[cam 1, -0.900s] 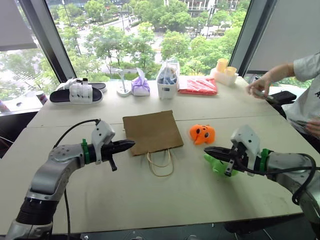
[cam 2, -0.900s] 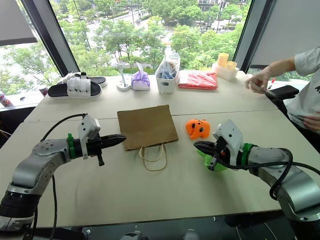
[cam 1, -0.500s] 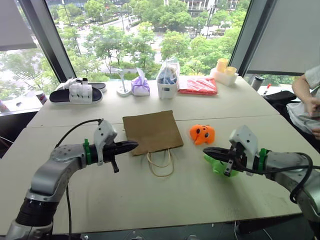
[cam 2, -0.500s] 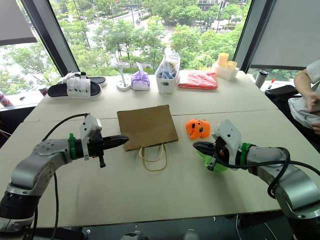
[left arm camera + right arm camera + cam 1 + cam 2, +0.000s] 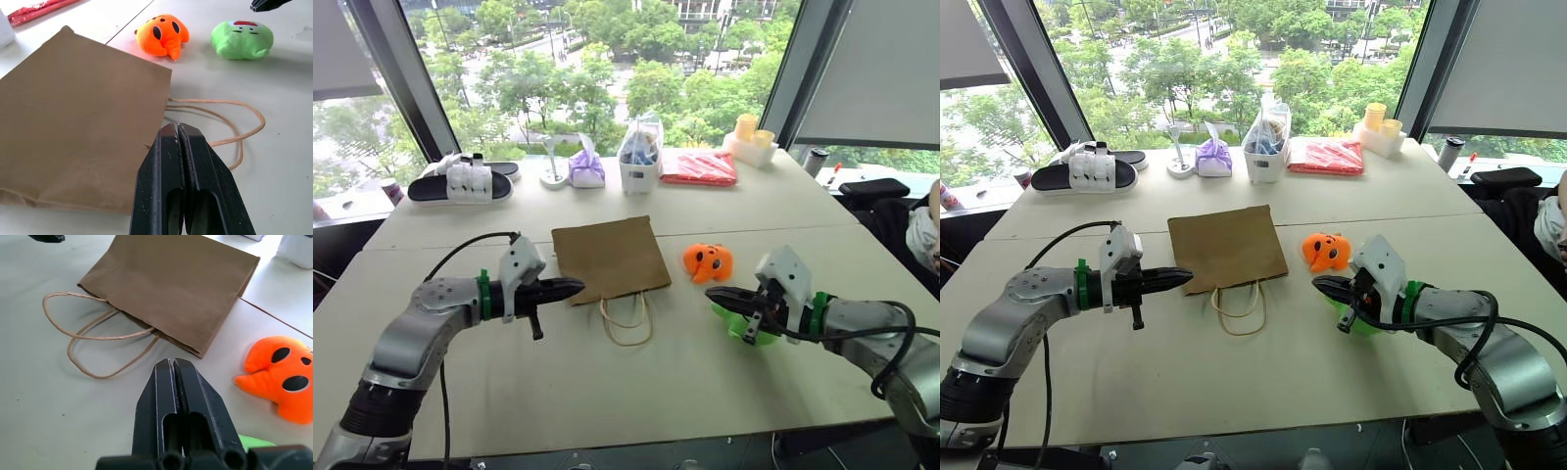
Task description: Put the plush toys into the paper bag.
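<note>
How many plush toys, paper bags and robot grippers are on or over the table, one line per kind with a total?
Plush toys: 2, orange plush toy and green plush toy
Paper bag: 1
Grippers: 2, left gripper and right gripper
Total: 5

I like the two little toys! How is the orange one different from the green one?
The orange plush toy has two big dark oval eyes; the green plush toy has a red patch on top. The orange one lies nearer the paper bag; the green one lies beneath the right gripper. Both lie on the table, outside the bag, unheld.

Sandals (image 5: 460, 182), purple pouch (image 5: 586, 169), red packet (image 5: 699, 167)
</note>
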